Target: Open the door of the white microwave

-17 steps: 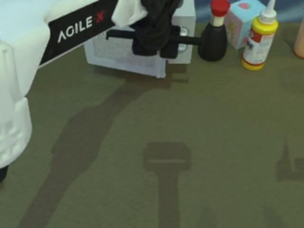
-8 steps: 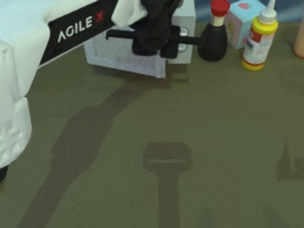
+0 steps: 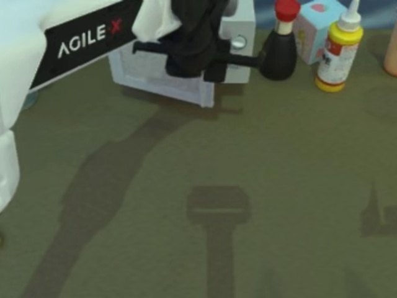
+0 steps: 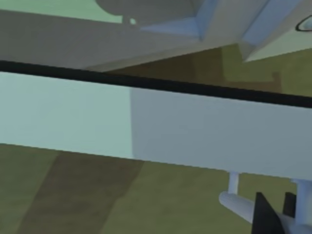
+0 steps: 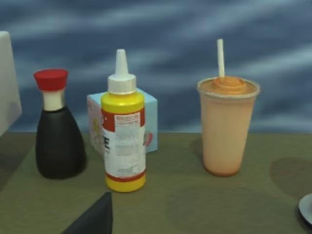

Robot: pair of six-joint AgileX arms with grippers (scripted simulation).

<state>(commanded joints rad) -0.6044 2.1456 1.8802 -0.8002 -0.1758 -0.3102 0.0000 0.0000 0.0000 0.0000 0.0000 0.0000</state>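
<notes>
Your left gripper (image 3: 208, 62) hangs over the front of the white microwave (image 3: 243, 28) at the far side of the table (image 3: 248, 186), its black body covering much of the oven from above. From the top view you cannot tell how far its fingers stand apart, since the wrist hides them. In the left wrist view a dark fingertip (image 4: 268, 217) lies right against the slim white handle (image 4: 243, 207), which stands off the door on short posts; whether the claw is clamped on that handle is not clear.

The door (image 3: 162, 73) is a flat panel standing upright on the table. Its long axis runs roughly across the table, angled a little so that the handle end sits nearer the camera than the hinge end, and a gap shows between the panel and the oven body. The handle edge lies just below your claw in the top view; the rest of the panel stretches away to the claw's left. One silver knob (image 3: 238, 42) shows just to the right of the claw.

Further to the claw's right stand a dark bottle with a red cap (image 3: 278, 46), a pale blue carton (image 3: 316, 28) and a yellow bottle (image 3: 338, 49). The right wrist view also shows an orange drink cup (image 5: 226, 126) with a straw.

Your right gripper (image 5: 92, 219) shows only as a dark tip in its own wrist view.
</notes>
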